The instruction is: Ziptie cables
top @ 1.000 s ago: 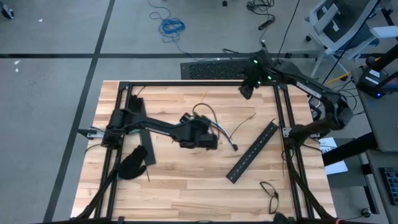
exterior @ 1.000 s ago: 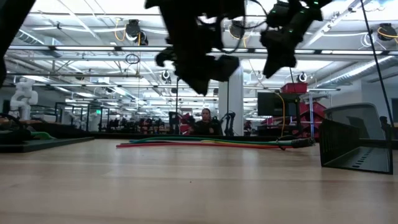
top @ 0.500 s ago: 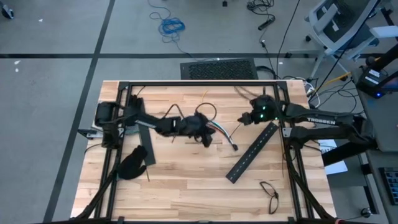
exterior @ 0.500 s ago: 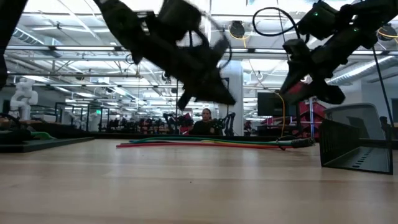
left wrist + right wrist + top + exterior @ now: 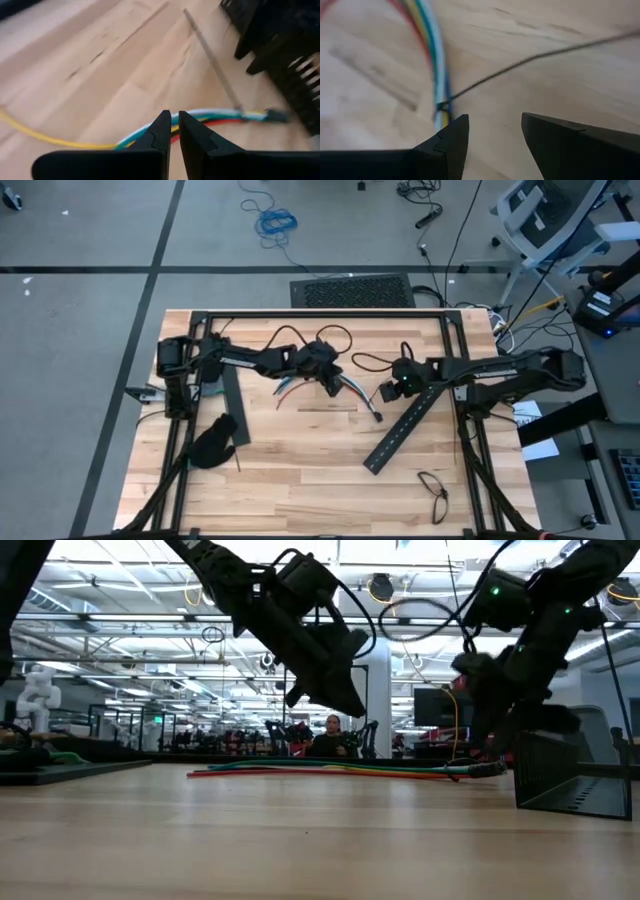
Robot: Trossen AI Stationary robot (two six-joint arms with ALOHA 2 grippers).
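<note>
Lying in a shallow curve on the pale wooden bench, a little toward its far edge and about midway between the side rails, the bundle of thin red, blue, white and yellow-green cables (image 5: 352,386) is resting flat on the boards. From the left wrist view the strands (image 5: 215,117) are running side by side and meeting at a dark end near a thin dark plastic ziptie (image 5: 212,60), which is stretching straight away across the wood. In the right wrist view the ziptie (image 5: 540,55) is meeting the cables (image 5: 437,60) at a small dark joint, though I cannot tell whether it is wrapping around them.

The left gripper (image 5: 327,383) is hovering over the bundle's middle with its two dark fingers (image 5: 159,132) pinched almost together; whether it is gripping any strand I cannot tell, since the wires are passing behind the tips. The right gripper (image 5: 387,392) is hanging just beside the bundle's right end, fingers (image 5: 452,132) standing partly apart with only bare wood between them, holding nothing.

These wires look light, limp and slippery, likely to splay or slide, so I would take them close to the gathered end. The ziptie looks springy and very thin, hard to pick off flat wood, so its free tail seems the better hold.

Further out, a long flat black slotted bar (image 5: 405,426) is lying aslant toward the right rail, and a black glove (image 5: 212,442) is sitting near the left rail.
</note>
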